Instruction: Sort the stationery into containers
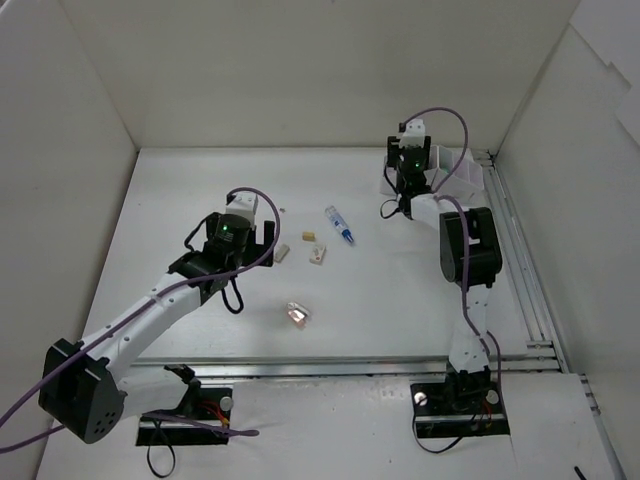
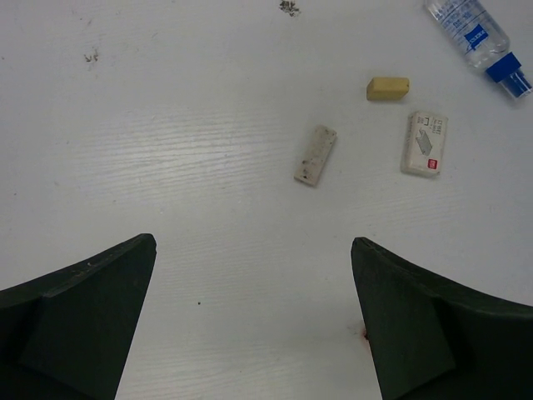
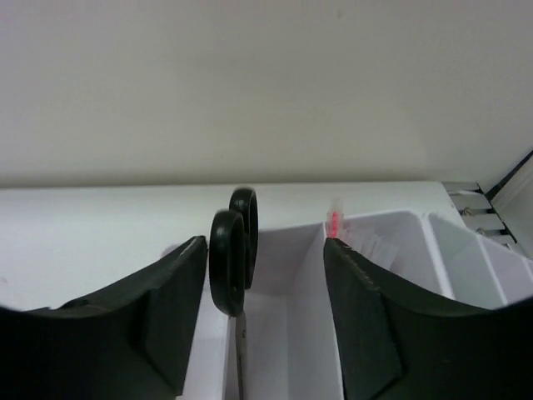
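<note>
Right gripper (image 3: 265, 243) over organiser (image 3: 391, 242) at far right; jaws apart, scissors (image 3: 233, 250) unclamped between them, blades down in a compartment; stiff, top-heavy, so take them by the handles. Left gripper (image 2: 254, 240) wide open above white eraser (image 2: 316, 155), left of centre; light, grippy – pinch its long sides.

Bright, even overhead light, white tabletop (image 1: 400, 300) slightly washed out, soft faint shadows, overhead view a little grainy, near dark fingers (image 2: 75, 333) soft-focused in wrist views

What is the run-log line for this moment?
left gripper: open, empty, near erasers | right gripper: open around scissors standing in organiser
</note>
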